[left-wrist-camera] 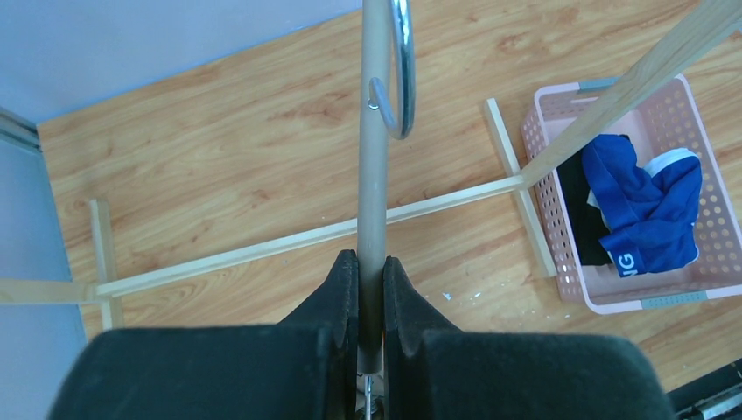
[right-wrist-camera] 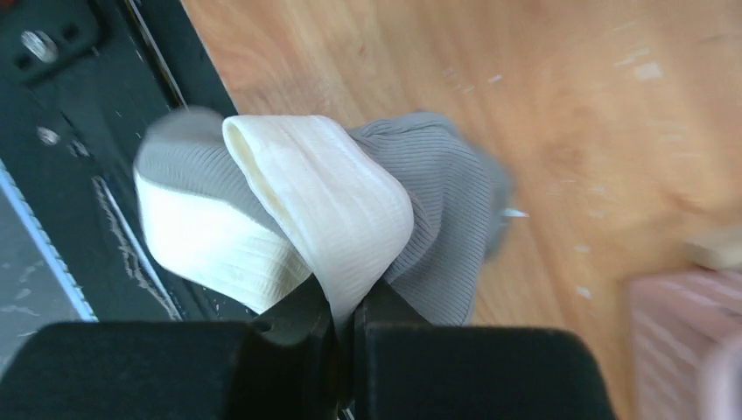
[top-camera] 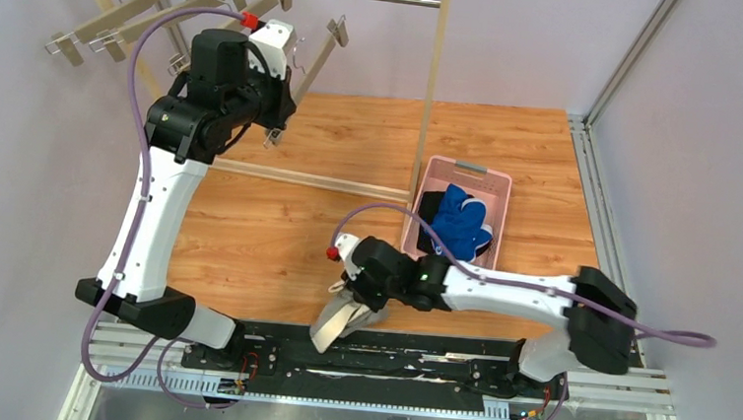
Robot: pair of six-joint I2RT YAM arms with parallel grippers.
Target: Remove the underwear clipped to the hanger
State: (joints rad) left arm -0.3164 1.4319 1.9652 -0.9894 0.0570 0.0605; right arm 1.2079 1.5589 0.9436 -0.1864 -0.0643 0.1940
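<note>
The right claw (right-wrist-camera: pixel 346 317) pinches the grey briefs (right-wrist-camera: pixel 446 201), the pink basket (left-wrist-camera: pixel 547 201) just beyond it; the left claw (left-wrist-camera: pixel 372 280) clamps a wooden hanger (left-wrist-camera: pixel 374 175).

My top camera sits high behind the arm bases (top-camera: pixel 158 312), at the frame's bottom, and looks steeply down on the whole table (top-camera: pixel 278 223). My left wrist camera looks close along the wooden hanger (left-wrist-camera: pixel 374 175), sharing the pink basket (left-wrist-camera: pixel 547 184) at right with it. My right wrist camera faces the grey briefs (right-wrist-camera: pixel 437 192) very near.
</note>
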